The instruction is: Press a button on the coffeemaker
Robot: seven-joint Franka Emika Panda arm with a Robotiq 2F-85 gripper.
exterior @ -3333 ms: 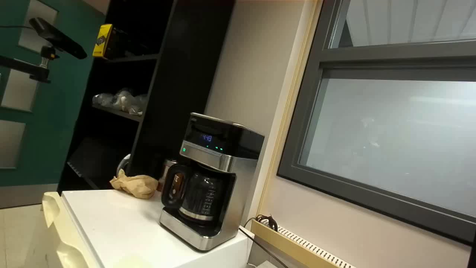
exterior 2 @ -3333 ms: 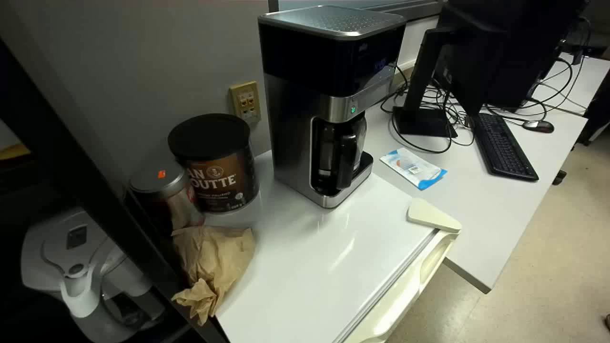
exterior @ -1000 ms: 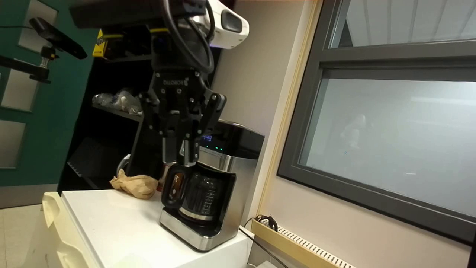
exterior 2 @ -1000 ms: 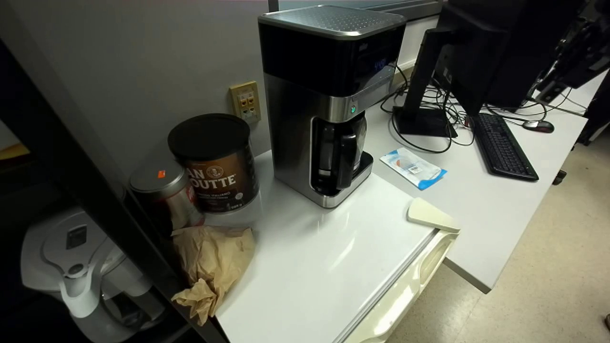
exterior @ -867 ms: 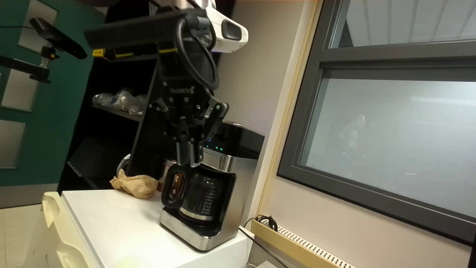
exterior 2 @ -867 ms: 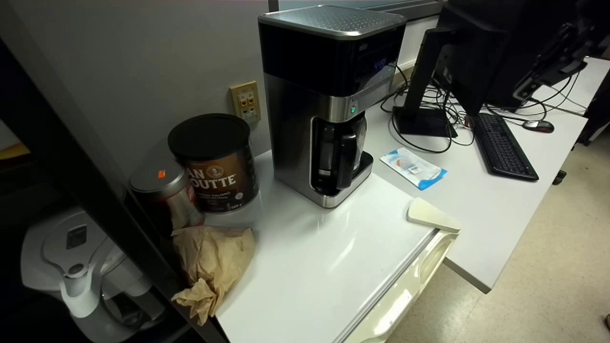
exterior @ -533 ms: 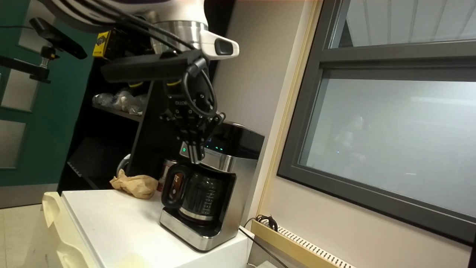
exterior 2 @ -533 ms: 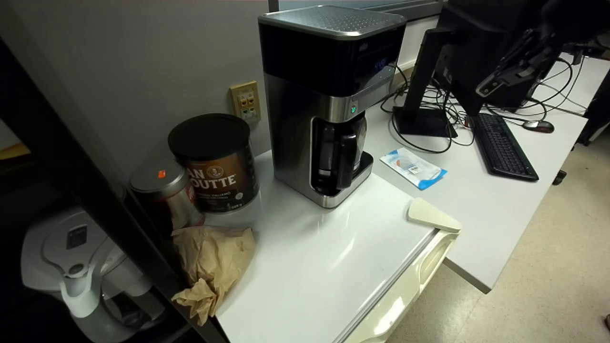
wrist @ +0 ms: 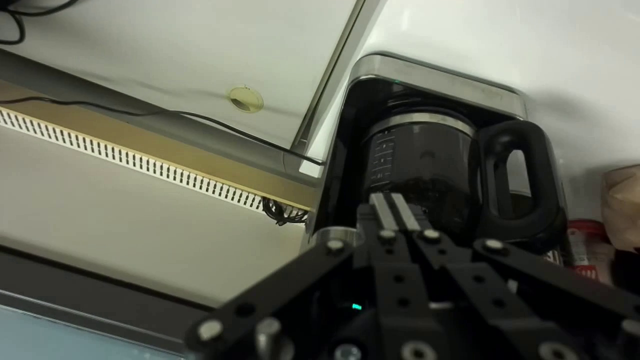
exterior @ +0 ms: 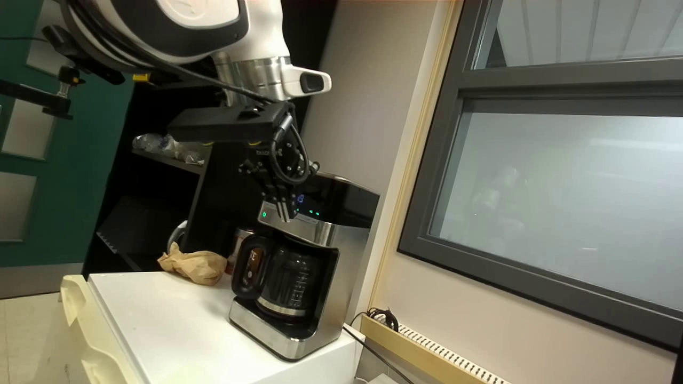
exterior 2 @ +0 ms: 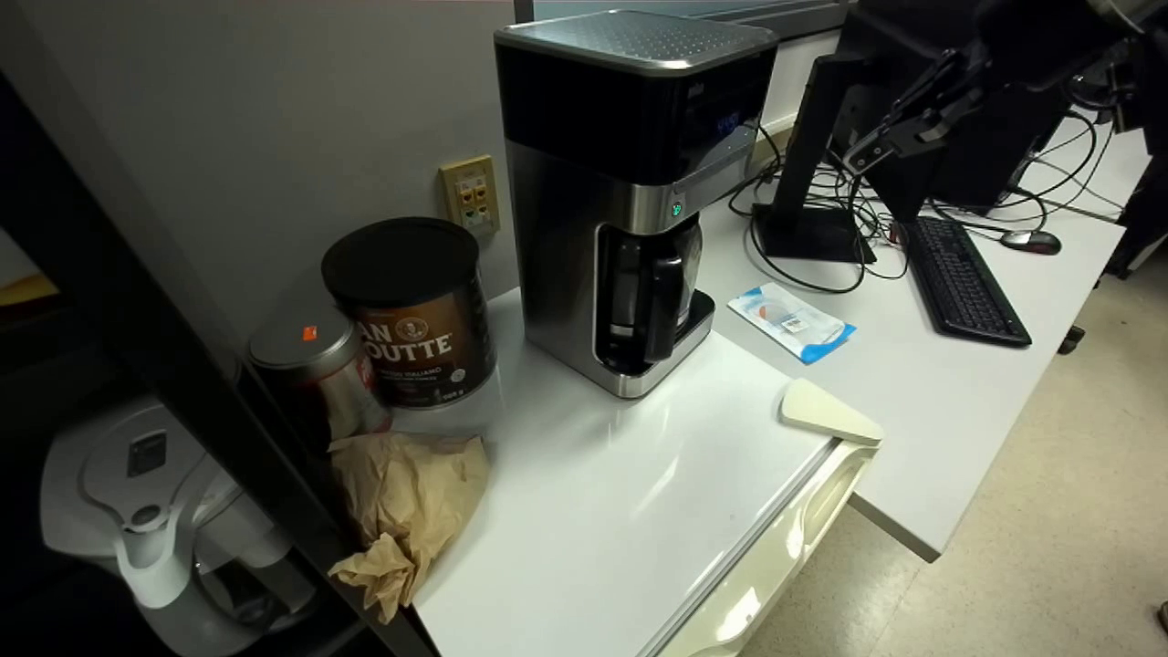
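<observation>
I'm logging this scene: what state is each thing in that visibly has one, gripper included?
Coffeemaker: blue display and green lights glowing.
Carafe: in place, upright; contents unclear.
Gripper: shut, holding nothing.
Brown can: black lid on.
Smaller can: top closed.
Paper bag: crumpled.

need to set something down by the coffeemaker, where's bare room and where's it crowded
The white cabinet top is bare between the coffeemaker, the paper bag and the drawer front; so is the desk between packet, keyboard and drawer front. Crowded: behind the bag, two cans; by the monitor stand, cables; before the coffeemaker, the gripper.
</observation>
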